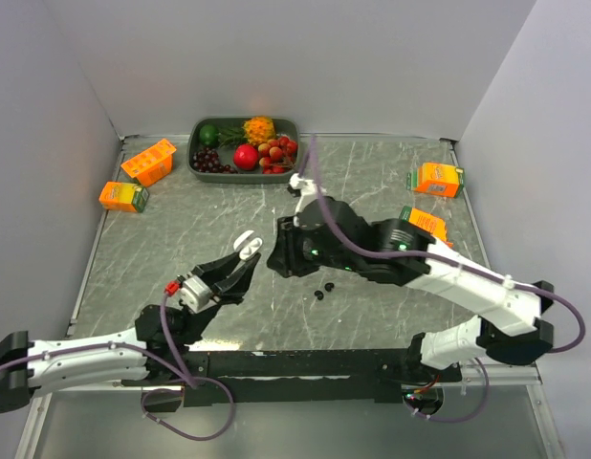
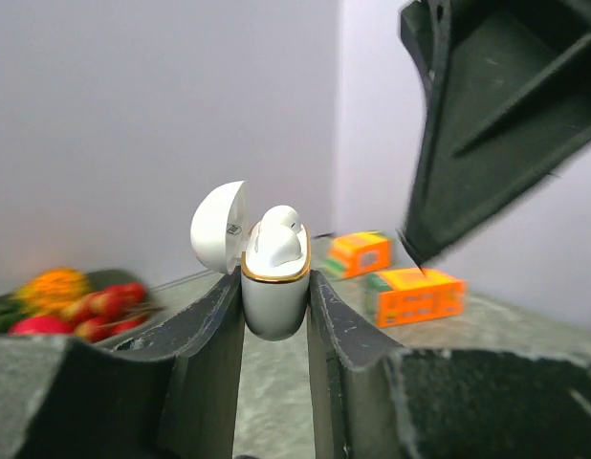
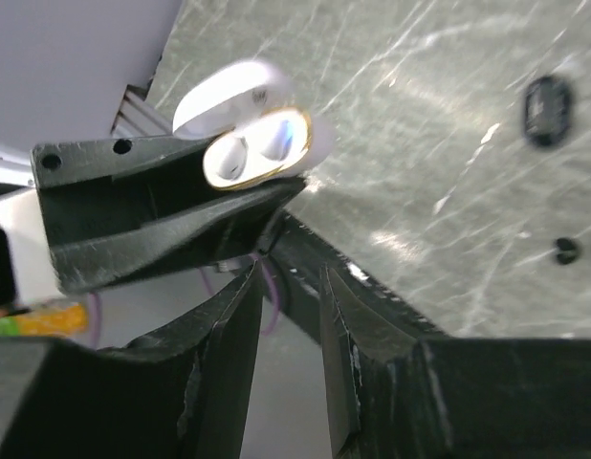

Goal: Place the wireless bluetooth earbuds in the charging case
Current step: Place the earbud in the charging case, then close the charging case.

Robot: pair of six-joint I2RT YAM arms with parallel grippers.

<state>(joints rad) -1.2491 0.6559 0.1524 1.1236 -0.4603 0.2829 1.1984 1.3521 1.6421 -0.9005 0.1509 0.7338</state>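
Note:
My left gripper (image 1: 243,256) (image 2: 274,292) is shut on the white charging case (image 1: 246,245) (image 2: 274,304) and holds it off the table with its lid (image 2: 219,228) flipped open. A white earbud (image 2: 276,239) sits in the case's gold-rimmed top. My right gripper (image 1: 273,256) (image 3: 288,277) hangs just right of the case, open, with nothing between its fingers. In the right wrist view the case (image 3: 262,153) shows beyond those fingertips. Two small black earbuds (image 1: 324,290) lie on the table below the right arm, and one black earbud (image 3: 546,98) shows in the right wrist view.
A dark tray (image 1: 196,158) of fruit stands at the back. Two orange cartons (image 1: 148,161) (image 1: 123,196) lie at the back left, and two more (image 1: 437,178) (image 1: 425,222) at the right, the nearer one beside the right arm. White walls close in the marbled table (image 1: 372,182).

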